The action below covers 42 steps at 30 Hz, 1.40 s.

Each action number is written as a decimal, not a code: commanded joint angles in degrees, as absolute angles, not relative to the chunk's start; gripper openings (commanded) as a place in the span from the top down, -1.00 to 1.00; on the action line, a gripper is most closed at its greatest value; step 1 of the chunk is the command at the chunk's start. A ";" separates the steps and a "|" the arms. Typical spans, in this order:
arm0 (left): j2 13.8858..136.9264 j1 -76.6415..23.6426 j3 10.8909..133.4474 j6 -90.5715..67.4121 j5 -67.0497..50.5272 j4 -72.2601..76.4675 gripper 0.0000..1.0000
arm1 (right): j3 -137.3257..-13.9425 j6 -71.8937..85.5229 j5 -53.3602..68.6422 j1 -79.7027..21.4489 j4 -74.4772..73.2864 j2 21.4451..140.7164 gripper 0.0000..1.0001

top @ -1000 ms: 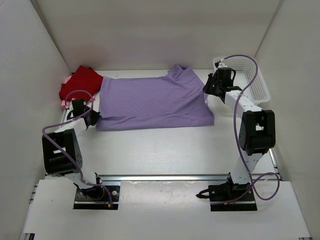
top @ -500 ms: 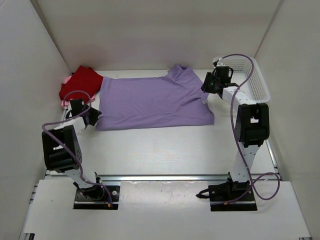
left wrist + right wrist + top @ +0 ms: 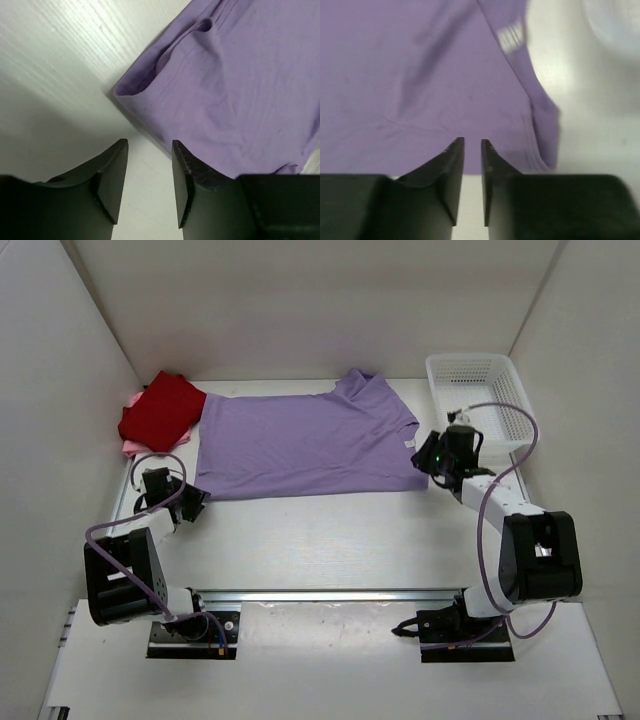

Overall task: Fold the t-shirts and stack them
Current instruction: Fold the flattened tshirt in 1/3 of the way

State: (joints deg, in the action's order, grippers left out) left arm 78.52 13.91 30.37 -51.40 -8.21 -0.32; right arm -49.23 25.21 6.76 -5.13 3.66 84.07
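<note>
Across the middle of the white table [image 3: 320, 540], seen from above, a lavender purple t-shirt [image 3: 305, 445] lay spread out flat, with its neck end toward the right and its hem end toward the left. At the far left corner, just beside the lavender shirt's edge, a dark red t-shirt [image 3: 160, 410] sat in a bunched heap, and a sliver of a pink t-shirt [image 3: 130, 447] peeked out from under its near side. A white plastic mesh basket [image 3: 480, 390] stood at the far right, apart from the lavender shirt. The left gripper [image 3: 188, 500] was low over the table just off the near left corner of the lavender shirt. Its wrist camera showed the two dark fingers [image 3: 112, 175] standing moderately apart with only bare table between them, holding nothing, while the doubled corner of the lavender cloth [image 3: 225, 90] lay just ahead and to the right. Whether the right-hand finger touched the cloth could not be told. The right gripper [image 3: 434, 455] was at the near right corner of the same shirt, between the shirt and the basket. Its wrist camera, somewhat blurred, showed the fingers [image 3: 450, 170] separated by only a narrow slit, gripping nothing, poised at the near edge of the lavender fabric [image 3: 420, 75]. A small white label [image 3: 511, 37] showed on the cloth ahead of them, near the shirt's right edge.
</note>
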 commanded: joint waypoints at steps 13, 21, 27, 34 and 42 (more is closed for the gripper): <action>86.39 13.89 30.41 -55.81 -10.55 8.26 0.36 | -36.82 33.05 8.09 3.07 15.90 89.20 0.17; 87.11 12.84 32.87 -54.32 -9.67 6.86 1.00 | -38.32 34.71 9.75 4.39 15.91 91.41 0.98; 83.68 13.97 32.87 -50.37 -8.44 1.33 1.00 | -31.75 37.52 9.92 4.48 12.31 82.91 1.00; 76.22 15.99 29.89 -45.79 -8.35 -7.63 1.00 | -19.88 37.35 12.29 6.92 2.13 64.27 0.99; 63.91 15.03 26.19 -38.94 -6.68 -21.69 1.00 | -20.65 34.54 15.46 9.23 -20.11 44.48 1.00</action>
